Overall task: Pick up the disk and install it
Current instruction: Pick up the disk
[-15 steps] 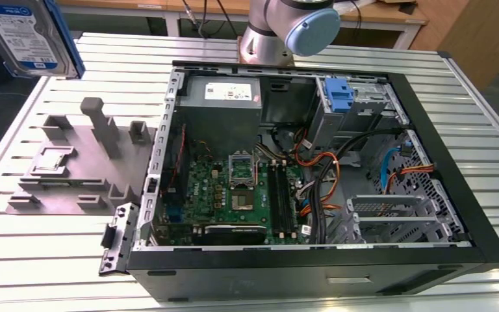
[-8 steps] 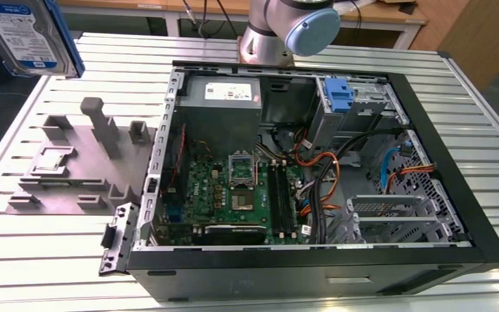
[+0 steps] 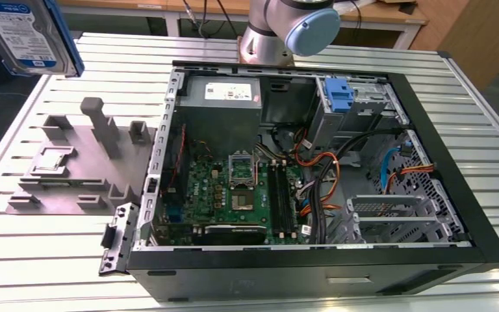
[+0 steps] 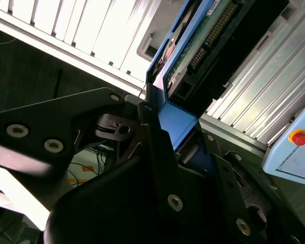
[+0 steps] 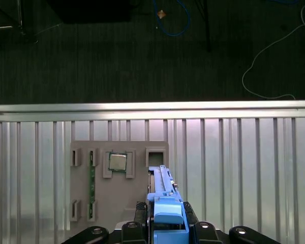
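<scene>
The disk (image 3: pixel 26 32) hangs in the air at the top of the exterior view's left, well above the table, its white-and-blue label facing the camera and a blue rail along its edge. In the first wrist view my gripper (image 5: pixel 165 226) is shut on the disk (image 5: pixel 162 185) by its blue carrier end, which sits between the black fingers (image 5: pixel 140 216) and stands edge-on over the grey fixture plate (image 5: pixel 137 203). The second wrist view shows the disk (image 4: pixel 193 48) from its circuit-board side, clamped in the gripper (image 4: pixel 175 129).
The open computer case (image 3: pixel 483 247) lies on the slatted metal table (image 3: pixel 492 117), with a metal drive cage and blue bracket (image 3: pixel 340 97) at its back and a power supply (image 3: pixel 223 97) beside it. The fixture plate (image 3: pixel 76 175) holds a processor chip (image 5: pixel 117 162) and a memory stick (image 5: pixel 91 178). The arm base (image 3: pixel 288 29) stands behind the case.
</scene>
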Available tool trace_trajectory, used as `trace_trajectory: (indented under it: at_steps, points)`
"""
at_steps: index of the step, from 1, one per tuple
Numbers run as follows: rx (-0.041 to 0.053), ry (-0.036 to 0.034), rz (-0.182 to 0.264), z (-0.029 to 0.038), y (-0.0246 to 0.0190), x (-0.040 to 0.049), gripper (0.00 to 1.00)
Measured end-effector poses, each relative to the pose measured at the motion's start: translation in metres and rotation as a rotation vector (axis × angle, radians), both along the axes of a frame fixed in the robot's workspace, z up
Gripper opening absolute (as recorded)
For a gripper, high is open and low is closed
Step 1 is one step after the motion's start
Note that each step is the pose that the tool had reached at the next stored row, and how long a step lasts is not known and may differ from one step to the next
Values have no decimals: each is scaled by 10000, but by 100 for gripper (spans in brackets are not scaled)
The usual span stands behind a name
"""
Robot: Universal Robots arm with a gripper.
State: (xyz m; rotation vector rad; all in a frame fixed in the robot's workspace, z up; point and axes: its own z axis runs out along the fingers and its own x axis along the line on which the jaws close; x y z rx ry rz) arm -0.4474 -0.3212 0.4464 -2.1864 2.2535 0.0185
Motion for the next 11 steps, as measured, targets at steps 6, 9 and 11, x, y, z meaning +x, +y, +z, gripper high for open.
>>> trace_trajectory:
  at_steps: [6, 9, 11]
  points:
    - [0, 0, 0, 13, 0, 0, 37]
    - [0, 0, 0, 21, 0, 0, 37]
    - [1, -2, 0, 25, 0, 0, 37]
